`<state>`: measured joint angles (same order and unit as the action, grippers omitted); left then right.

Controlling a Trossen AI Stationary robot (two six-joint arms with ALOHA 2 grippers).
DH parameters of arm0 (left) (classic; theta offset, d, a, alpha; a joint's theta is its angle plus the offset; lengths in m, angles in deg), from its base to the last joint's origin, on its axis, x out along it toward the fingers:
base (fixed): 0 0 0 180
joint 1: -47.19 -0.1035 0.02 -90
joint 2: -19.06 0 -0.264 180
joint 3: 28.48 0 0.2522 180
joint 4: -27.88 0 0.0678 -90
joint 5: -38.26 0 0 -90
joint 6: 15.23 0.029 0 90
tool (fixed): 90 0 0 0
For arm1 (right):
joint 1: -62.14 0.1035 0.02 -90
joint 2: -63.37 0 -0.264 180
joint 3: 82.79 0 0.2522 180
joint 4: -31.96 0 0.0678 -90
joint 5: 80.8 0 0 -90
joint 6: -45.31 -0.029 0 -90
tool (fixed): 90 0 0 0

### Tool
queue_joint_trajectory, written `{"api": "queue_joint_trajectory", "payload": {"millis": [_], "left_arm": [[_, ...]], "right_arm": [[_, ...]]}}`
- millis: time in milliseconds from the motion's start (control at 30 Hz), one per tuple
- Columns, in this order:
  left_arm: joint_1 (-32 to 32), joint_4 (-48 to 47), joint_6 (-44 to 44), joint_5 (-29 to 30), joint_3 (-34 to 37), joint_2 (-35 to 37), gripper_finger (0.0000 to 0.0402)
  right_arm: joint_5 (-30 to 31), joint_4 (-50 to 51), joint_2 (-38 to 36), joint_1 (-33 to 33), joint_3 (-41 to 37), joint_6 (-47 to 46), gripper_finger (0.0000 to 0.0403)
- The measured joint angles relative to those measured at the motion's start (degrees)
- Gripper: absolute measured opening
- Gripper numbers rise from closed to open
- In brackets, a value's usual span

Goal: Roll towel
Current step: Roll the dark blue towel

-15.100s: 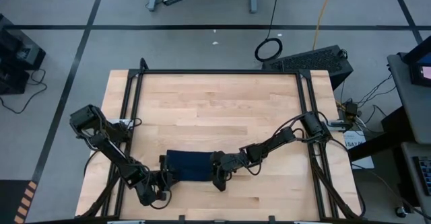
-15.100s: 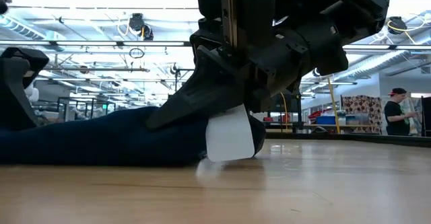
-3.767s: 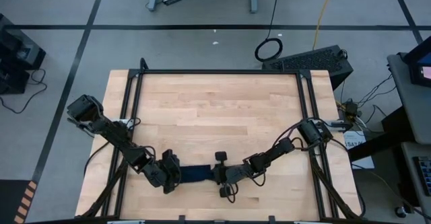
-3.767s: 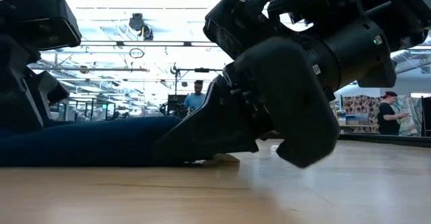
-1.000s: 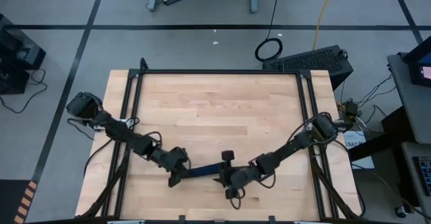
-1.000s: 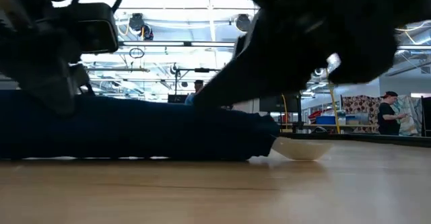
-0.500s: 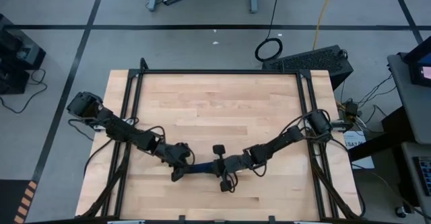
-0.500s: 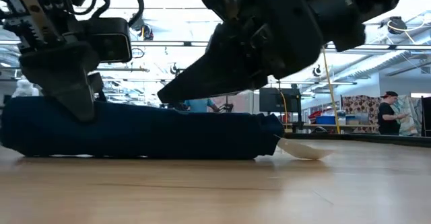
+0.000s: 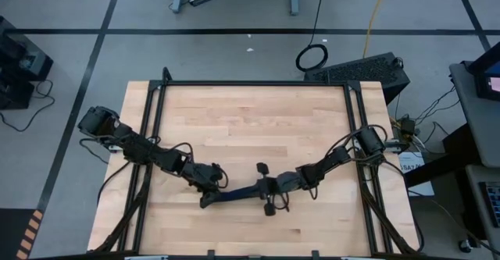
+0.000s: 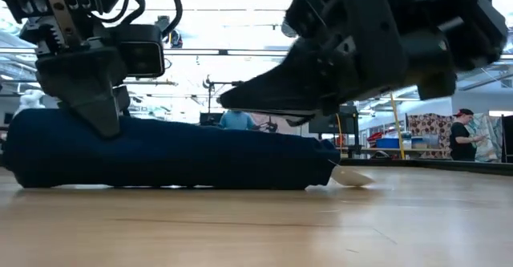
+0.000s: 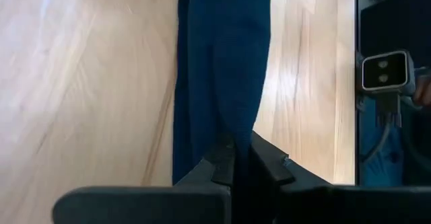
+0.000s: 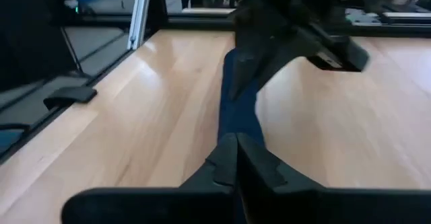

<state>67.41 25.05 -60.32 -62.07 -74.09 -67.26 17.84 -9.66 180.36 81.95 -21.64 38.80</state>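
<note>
1. Counter (image 9: 250, 127): pale wood planks inside a black frame, on a grey floor with dark tape lines.
2. Towel (image 10: 168, 155): dark navy, rolled into a long narrow bundle lying near the counter's front edge, about midway along it.
3. White tag (image 10: 350, 175): seen only in the low view, at one end of the roll, resting on the wood.
4. Left claw (image 9: 206, 201): fingers together, pinching one end of the towel.
5. Right claw (image 9: 251, 195): fingers together at the opposite end; the low view shows it just above the roll.
6. Room beyond: a person (image 10: 466, 135) stands far back in the low view; the high view shows a black case (image 9: 361, 71) and coiled cable (image 9: 312, 57) on the floor past the far edge.
</note>
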Motion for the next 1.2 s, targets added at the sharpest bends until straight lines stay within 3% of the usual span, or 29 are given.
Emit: {"api": "queue_joint_trajectory", "payload": {"millis": [200,600,900,1033,1200], "left_arm": [[1.08,0.02,0.48,2.79,0.00,-0.03,0.0020],[0.89,-0.65,0.87,3.64,0.02,-0.05,0.0020],[0.86,-1.17,2.21,4.27,0.02,-0.05,0.0022],[0.86,-1.37,2.46,3.76,0.02,-0.05,0.0050],[-0.48,-6.74,2.96,-1.95,0.02,2.09,0.0119]], "right_arm": [[0.17,-7.77,0.00,0.03,-3.52,-1.78,0.0001],[-1.87,-9.32,8.09,-3.03,0.55,-4.65,0.0001],[-7.51,-10.44,11.13,-5.98,0.68,-11.31,0.0001],[-7.21,-10.68,11.91,-5.99,0.73,-11.60,0.0001],[-7.10,-9.66,11.96,-5.99,0.73,-12.43,0.0000]]}}
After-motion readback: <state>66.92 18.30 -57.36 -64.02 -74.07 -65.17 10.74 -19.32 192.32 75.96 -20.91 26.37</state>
